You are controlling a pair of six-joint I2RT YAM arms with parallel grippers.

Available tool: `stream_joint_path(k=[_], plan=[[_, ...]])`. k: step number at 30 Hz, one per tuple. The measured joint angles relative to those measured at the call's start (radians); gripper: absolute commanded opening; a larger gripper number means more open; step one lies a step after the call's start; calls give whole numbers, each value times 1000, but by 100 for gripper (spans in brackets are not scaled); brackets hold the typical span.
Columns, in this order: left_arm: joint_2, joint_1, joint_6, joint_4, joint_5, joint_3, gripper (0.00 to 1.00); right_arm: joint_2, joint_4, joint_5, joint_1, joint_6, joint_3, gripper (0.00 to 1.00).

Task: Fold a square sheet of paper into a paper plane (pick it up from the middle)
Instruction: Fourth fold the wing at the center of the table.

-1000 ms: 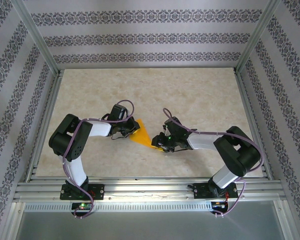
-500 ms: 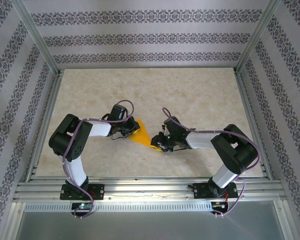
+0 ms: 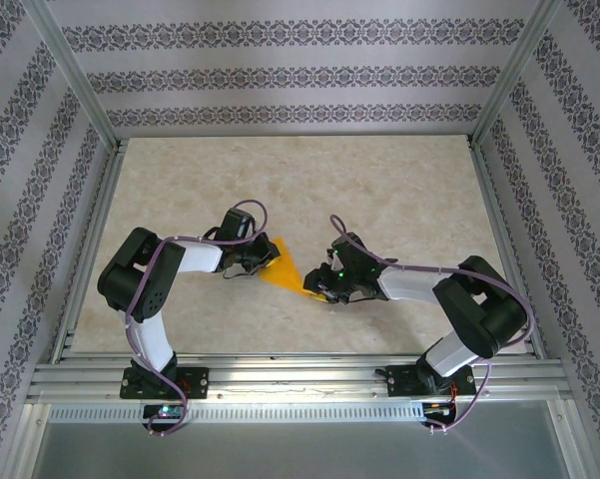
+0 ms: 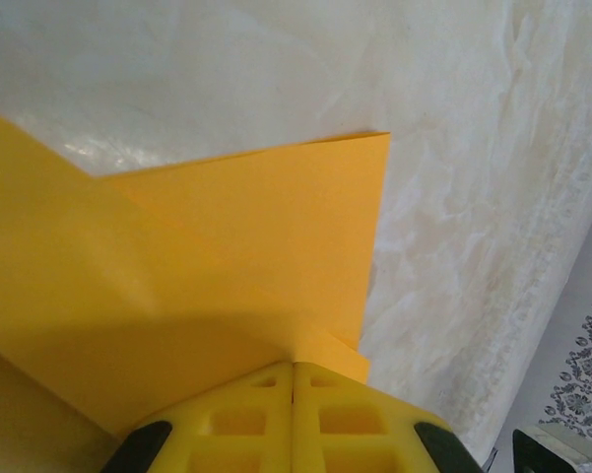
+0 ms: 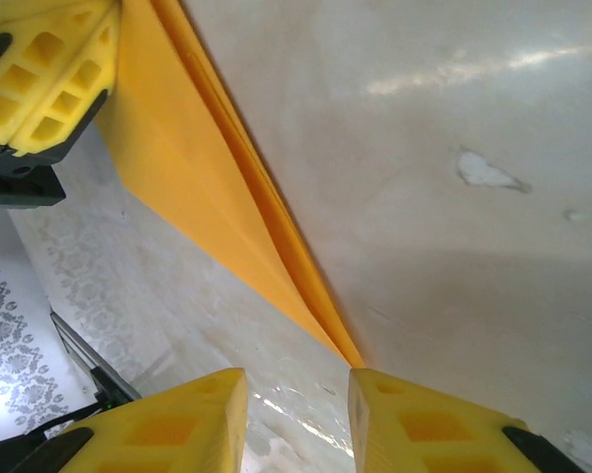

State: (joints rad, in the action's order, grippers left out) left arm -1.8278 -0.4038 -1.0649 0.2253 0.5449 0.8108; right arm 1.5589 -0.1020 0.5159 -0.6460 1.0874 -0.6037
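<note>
Only the right elbow had swung outward. The right gripper (image 5: pixel 296 382), half open, straddled the sharp tip of the thin orange sheet of paper (image 3: pixel 285 267), a creased wedge lying on the glossy marbled table (image 3: pixel 399 190). Beyond, the left gripper (image 4: pixel 294 379) was clamped tight on its broad edge.

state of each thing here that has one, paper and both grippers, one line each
orange paper, folded into a layered pointed wedge, lying on the table
left gripper, shut, tips at the wedge's wide end
right gripper, open, wedge's point at the gap between its fingertips
</note>
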Motion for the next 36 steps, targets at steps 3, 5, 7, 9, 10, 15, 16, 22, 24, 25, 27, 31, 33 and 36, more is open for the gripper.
stream_joint_path(k=[3, 5, 7, 9, 10, 15, 16, 22, 24, 25, 27, 31, 33, 36], plan=[[0, 0, -8, 2, 0, -2, 5, 9, 0, -1, 0, 11, 7, 34], [0, 0, -14, 5, 0, -3, 4, 18, -4, -1, 0, 14, 7, 34], [0, 0, -18, 9, 0, -5, 4, 27, -6, 2, 0, 18, 6, 34], [0, 0, -21, 14, 1, -7, 4, 28, -8, 5, 0, 19, 4, 33], [0, 0, -21, 16, 1, -8, 4, 29, -8, 5, 0, 23, 4, 33], [0, 1, -24, 16, 1, -8, 4, 35, -21, 9, 0, 53, 4, 30], [0, 1, -25, 16, 1, -8, 4, 38, -30, 9, 0, 59, 4, 30], [0, 1, -28, 16, 1, -8, 4, 62, -83, 21, -5, 78, 1, 30], [0, 1, -29, 16, 1, -8, 4, 63, -86, 23, -4, 85, 0, 30], [0, 2, -29, 16, 2, -8, 4, 63, -89, 23, -5, 85, 0, 30], [0, 3, -32, 17, 3, -8, 4, 63, -90, 23, -5, 85, 0, 30], [0, 12, -45, 27, 12, -14, 4, 44, -72, 7, -5, 85, 0, 33], [0, 19, -51, 36, 20, -19, 3, 21, -62, -2, -5, 85, 2, 33], [-3, 31, -76, 77, 37, -37, 2, 0, -54, -8, -5, 85, 5, 35]])
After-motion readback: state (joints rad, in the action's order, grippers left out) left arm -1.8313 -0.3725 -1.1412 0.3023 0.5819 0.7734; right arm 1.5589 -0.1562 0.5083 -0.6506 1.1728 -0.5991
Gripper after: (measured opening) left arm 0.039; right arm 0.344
